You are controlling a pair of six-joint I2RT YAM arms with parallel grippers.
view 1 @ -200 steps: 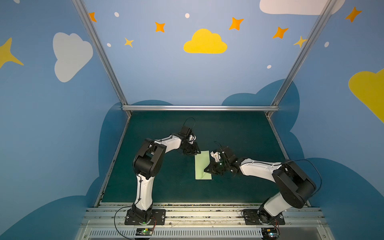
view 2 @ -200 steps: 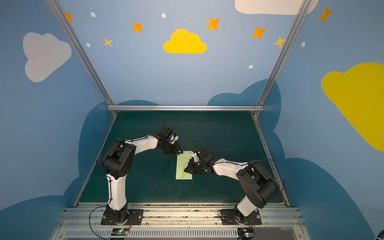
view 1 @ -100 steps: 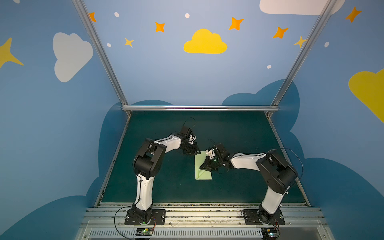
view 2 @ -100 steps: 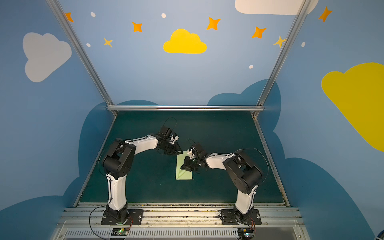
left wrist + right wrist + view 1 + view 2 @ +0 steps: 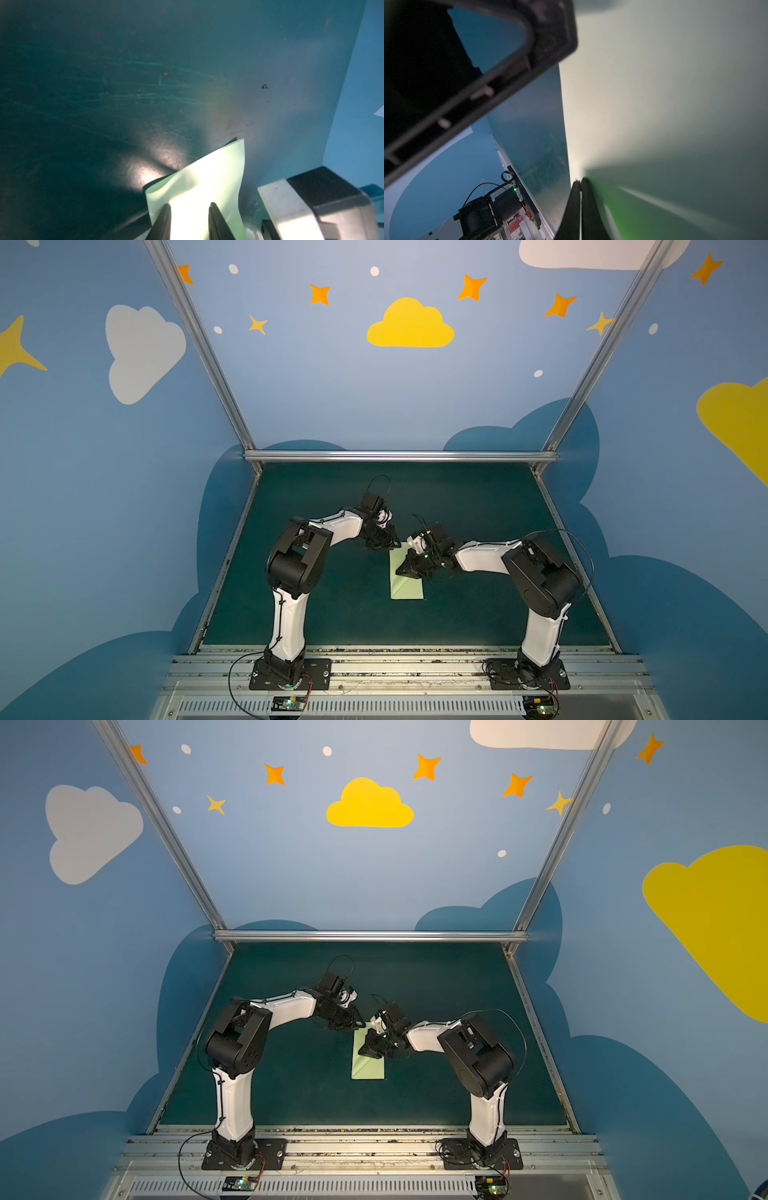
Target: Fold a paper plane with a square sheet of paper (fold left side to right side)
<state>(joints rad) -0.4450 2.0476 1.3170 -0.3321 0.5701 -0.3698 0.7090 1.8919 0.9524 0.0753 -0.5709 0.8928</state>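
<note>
Paper sheet: I count one, thin, pale-green, creased into a rectangle. Two grippers: left gripper narrowly parted over it, right gripper closed.

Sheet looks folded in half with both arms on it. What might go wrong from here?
1. The left pincer stands open at the raised, curled far corner of the sheet of paper; closing there may crumple it or crease it askew.
2. The shut right pincer seems to press near the sheet's left edge; if it drags, the sheet may slide on the mat and its layers shift.
3. The pincers work close together and might collide.
</note>
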